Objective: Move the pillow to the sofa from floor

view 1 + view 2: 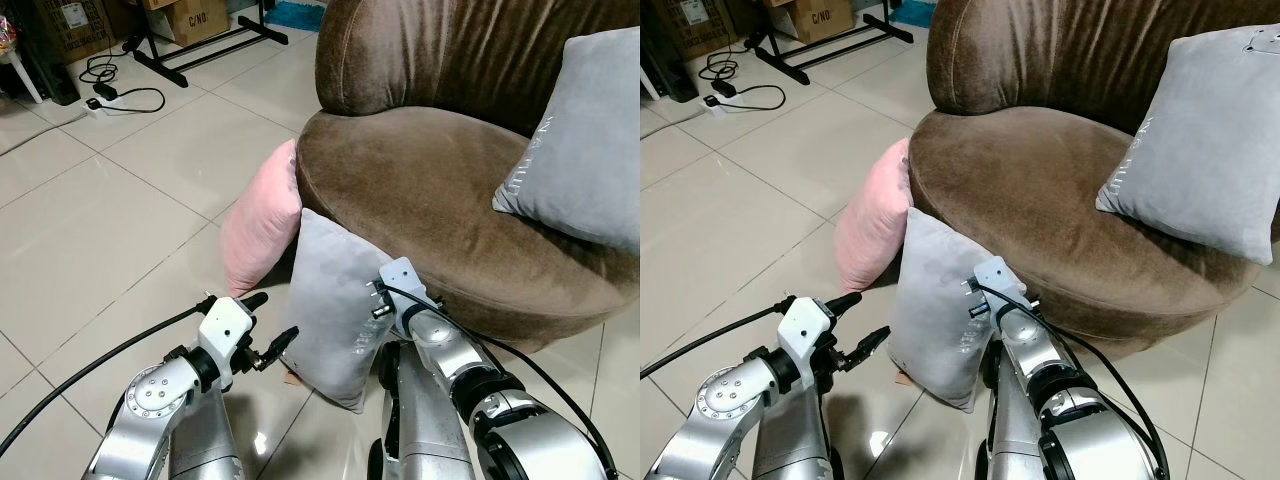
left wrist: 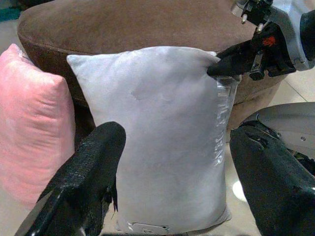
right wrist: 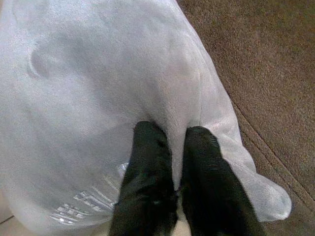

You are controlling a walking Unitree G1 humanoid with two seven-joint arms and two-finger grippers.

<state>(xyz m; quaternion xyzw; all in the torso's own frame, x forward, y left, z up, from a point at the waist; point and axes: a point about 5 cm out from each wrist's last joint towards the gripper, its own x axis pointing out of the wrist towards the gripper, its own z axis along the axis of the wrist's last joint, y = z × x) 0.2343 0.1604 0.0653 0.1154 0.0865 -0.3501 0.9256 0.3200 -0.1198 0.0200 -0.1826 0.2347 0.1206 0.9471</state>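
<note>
Grey pillow propped against the sofa

The right pincer (image 3: 174, 147) pinches the grey pillow's (image 1: 335, 310) top edge; the left pincer (image 2: 172, 162), fingers apart, faces it nearby.

Grey pillow (image 1: 335, 310) upright against sofa (image 1: 440, 200)

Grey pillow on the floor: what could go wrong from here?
1. The right gripper pinches only a thin fold near the top corner of the grey velvet pillow; it may slip on lifting.
2. The left gripper is open, not touching, giving no support.
3. The leaning pink pillow could topple.
</note>
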